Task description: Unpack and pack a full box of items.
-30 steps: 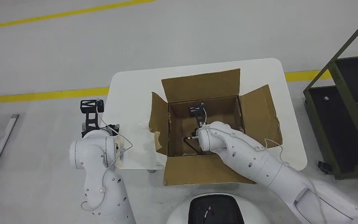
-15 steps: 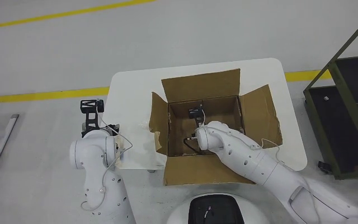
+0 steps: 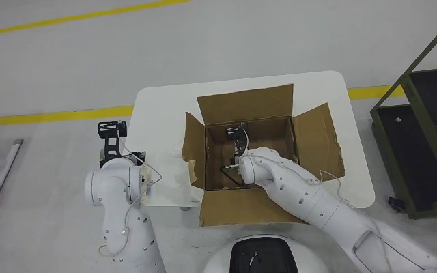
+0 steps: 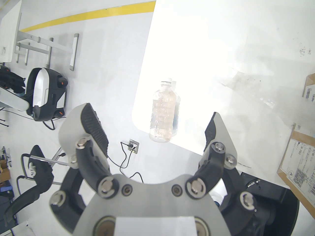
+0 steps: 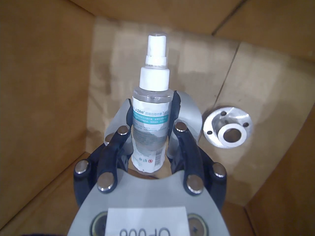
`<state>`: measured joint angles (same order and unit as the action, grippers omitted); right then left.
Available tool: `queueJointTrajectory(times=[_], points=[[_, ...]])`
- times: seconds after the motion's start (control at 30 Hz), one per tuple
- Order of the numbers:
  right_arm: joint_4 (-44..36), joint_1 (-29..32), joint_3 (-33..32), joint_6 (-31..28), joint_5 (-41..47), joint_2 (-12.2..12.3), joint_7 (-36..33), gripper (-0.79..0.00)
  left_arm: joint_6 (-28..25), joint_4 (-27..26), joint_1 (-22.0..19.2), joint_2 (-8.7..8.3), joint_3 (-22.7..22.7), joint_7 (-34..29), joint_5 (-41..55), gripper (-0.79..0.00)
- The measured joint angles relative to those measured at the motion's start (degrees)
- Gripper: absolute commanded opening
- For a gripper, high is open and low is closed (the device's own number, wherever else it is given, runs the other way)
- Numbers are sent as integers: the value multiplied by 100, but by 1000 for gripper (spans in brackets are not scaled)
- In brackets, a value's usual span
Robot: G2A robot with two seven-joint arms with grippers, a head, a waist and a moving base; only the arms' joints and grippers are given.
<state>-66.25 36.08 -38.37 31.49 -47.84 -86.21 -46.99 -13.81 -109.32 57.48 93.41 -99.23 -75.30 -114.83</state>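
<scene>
An open cardboard box (image 3: 311,140) stands on the white table (image 3: 164,109). My right gripper (image 3: 237,131) is inside it, shut on a clear spray bottle (image 5: 154,74) with a white pump top, held above the box floor by my right gripper (image 5: 152,104). A round metal flange (image 5: 227,130) lies on the box floor beside it. My left gripper (image 3: 111,127) hangs open past the table's left edge. Below my left gripper (image 4: 150,117), a clear water bottle (image 4: 163,104) lies on the table's corner, apart from the fingers.
A crumpled clear plastic film (image 4: 246,87) lies on the table between the water bottle and the box. The box's flaps (image 3: 246,102) stand out on all sides. A dark green cart (image 3: 410,136) stands to the right of the table.
My right gripper has shifted slightly inside the box. The left arm has kept still.
</scene>
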Motion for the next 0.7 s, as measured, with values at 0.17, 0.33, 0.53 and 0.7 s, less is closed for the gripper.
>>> queueJointTrajectory(times=[0.17, 0.33, 0.53, 0.7], points=[[-1375, 670, -541, -430, -624, 290, 530, -785, 0, 0, 0, 0, 0, 0, 0, 0], [-3093, 1666, -1463, -912, -1246, 649, 544, -785, 0, 0, 0, 0, 0, 0, 0, 0], [-4726, 2886, -2757, -1541, -959, 896, 881, -785, 0, 0, 0, 0, 0, 0, 0, 0], [-5196, 3541, -3464, -2017, -237, 952, 1404, -785, 0, 0, 0, 0, 0, 0, 0, 0]])
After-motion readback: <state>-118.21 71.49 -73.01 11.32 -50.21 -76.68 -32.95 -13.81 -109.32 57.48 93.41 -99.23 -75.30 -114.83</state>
